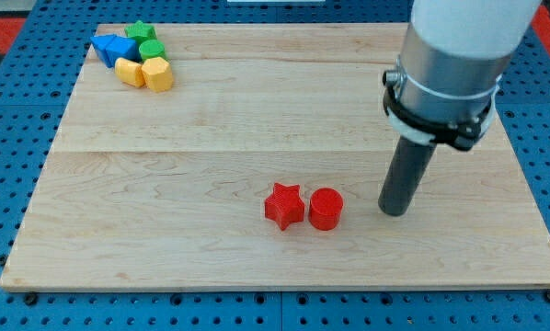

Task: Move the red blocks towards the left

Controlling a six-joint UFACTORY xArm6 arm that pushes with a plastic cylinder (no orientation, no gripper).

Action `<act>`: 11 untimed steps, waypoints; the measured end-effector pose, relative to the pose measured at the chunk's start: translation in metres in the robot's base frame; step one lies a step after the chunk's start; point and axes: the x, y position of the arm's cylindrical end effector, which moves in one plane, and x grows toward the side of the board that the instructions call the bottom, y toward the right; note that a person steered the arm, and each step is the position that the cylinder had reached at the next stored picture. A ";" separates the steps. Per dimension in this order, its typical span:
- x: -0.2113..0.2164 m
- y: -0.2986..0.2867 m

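Note:
A red star block [283, 204] and a red round cylinder block [326, 209] sit side by side, touching or nearly so, on the wooden board [211, 138], a little below its middle. My tip [395, 212] rests on the board to the right of the red cylinder, with a gap of about one block's width between them. The rod stands upright under the grey and white arm body at the view's top right.
A cluster of blocks sits at the board's top left corner: two blue blocks [113, 47], a green star [141, 32], a green round block [151, 51] and two yellow blocks [130, 71] [158, 74]. A blue perforated surface surrounds the board.

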 end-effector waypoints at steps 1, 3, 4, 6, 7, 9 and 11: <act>-0.009 -0.095; -0.009 -0.140; 0.024 -0.111; 0.011 -0.186; -0.059 -0.207; -0.011 -0.124; 0.028 -0.240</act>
